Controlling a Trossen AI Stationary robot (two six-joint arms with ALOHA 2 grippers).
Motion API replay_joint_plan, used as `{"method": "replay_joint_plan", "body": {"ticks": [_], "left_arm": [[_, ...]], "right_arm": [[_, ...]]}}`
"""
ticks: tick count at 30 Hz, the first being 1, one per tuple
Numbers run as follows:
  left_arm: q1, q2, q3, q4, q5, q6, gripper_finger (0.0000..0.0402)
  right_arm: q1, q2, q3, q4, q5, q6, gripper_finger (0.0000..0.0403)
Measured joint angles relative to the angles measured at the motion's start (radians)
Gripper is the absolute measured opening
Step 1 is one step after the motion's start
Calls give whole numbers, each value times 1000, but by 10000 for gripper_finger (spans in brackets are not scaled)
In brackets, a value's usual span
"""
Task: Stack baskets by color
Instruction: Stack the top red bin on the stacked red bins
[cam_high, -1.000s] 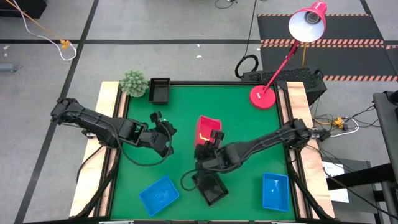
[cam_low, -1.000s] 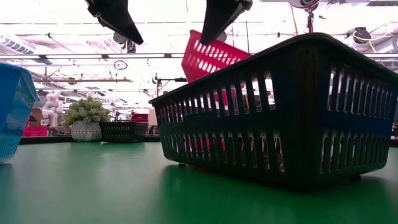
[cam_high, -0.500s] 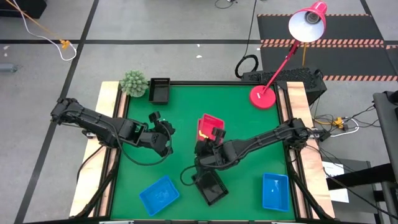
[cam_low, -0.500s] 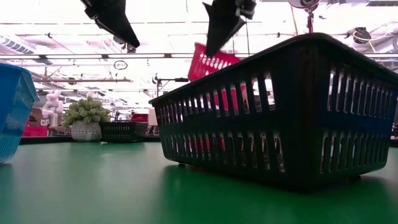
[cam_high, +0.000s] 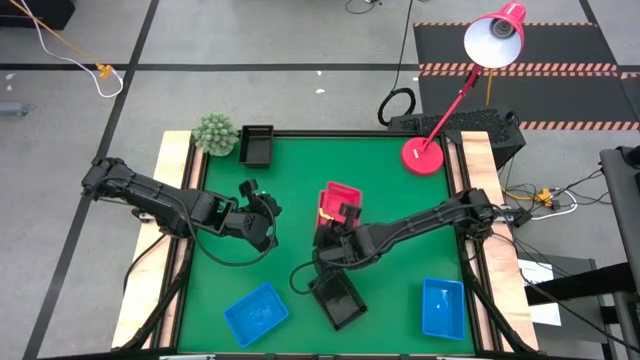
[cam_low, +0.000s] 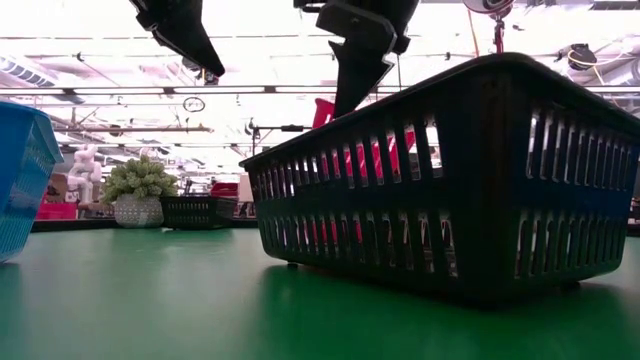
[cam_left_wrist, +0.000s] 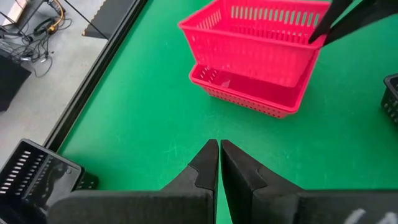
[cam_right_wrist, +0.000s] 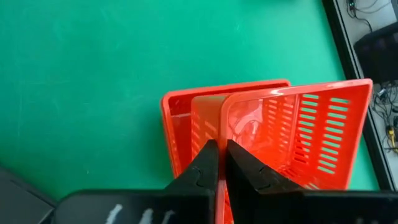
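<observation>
As right end effector (cam_right_wrist: 217, 163) pinches it, red basket (cam_right_wrist: 292, 134) apparently tilted

No legible text, label, brand, number or sign can be made out in any of the views.
</observation>
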Motion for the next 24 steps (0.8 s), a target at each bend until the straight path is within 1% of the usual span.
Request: {"method": "replay_joint_plan", "body": {"ticks": [7,10,15,18,24], "left_arm": [[0,0,0,0,0,-1,21],[0,0,0,0,0,-1,21],[0,0,0,0,0,-4,21],[0,0,0,1,0,-8,21],[0,0,0,0,0,-9,21]], "right_arm": [[-1,0,-15,23,-2,-19,8],[-1,0,-15,23,-2,-25,15],[-11,0,-15,23,-4,-33,35],[-18,0,-15,23,-27,-33,48],[-19,0,-15,23,-28,-53,83]]}}
